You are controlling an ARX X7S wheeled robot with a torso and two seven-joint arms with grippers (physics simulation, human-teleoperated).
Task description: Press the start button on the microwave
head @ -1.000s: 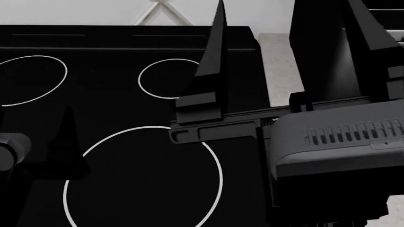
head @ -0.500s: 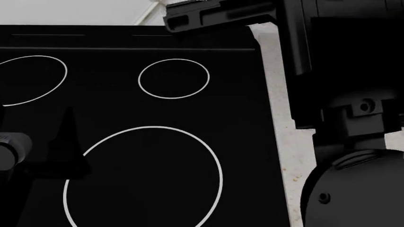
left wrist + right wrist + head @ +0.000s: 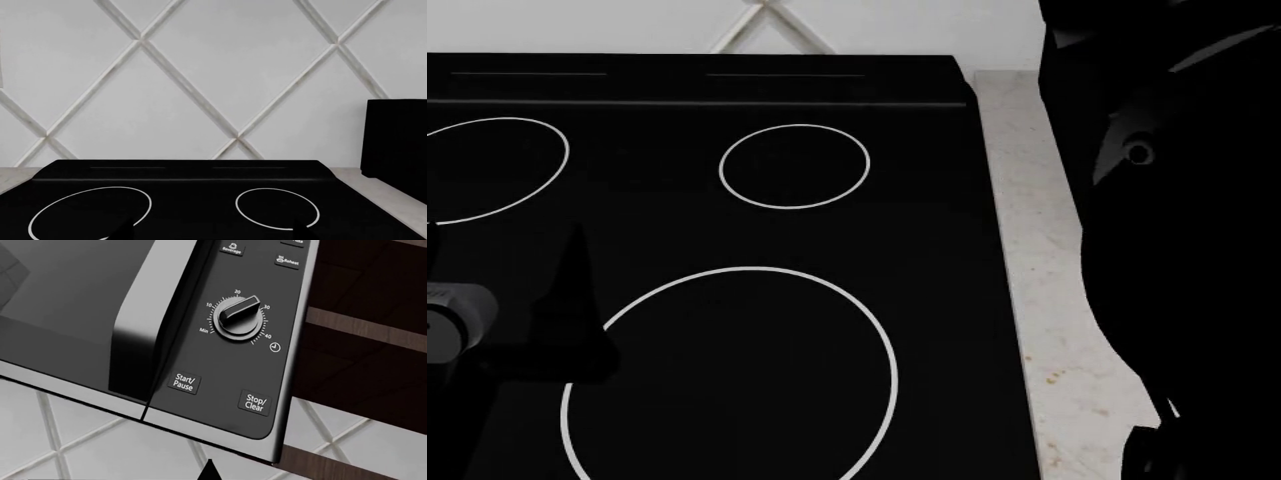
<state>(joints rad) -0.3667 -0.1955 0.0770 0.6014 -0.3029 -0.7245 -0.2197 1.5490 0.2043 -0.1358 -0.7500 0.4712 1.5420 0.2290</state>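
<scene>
The dark glossy microwave [image 3: 100, 305] is showing only in the right wrist view, mounted above a white tiled wall with diamond-pattern grout lines [image 3: 80, 450]. Its long body is running across that picture on a slant, and its flat black control panel [image 3: 240, 340] is facing the camera. On that panel, the small rectangular Start/Pause button [image 3: 184, 383] is sitting just beside the door's vertical black handle [image 3: 137, 340], with the matching Stop/Clear button [image 3: 255, 403] near it on the same row. Above the two buttons one round black timer dial [image 3: 237, 317] is pointing its ridge toward the 30 mark. Three more small labelled buttons are peeking in at the panel's upper edge.

Of the right gripper [image 3: 211, 471], only one dark pointed fingertip is showing, apart from the panel, so I cannot tell how wide its jaws are. In the head view the right arm [image 3: 1174, 250] is rising as a dark mass over the speckled pale stone counter [image 3: 1054, 330].

The left gripper [image 3: 210, 232] is hovering over a flat black glass cooktop [image 3: 694, 90], its two finger tips [image 3: 125, 231] standing widely spread. The cooktop is carrying three white ring-marked burners in the head view.
</scene>
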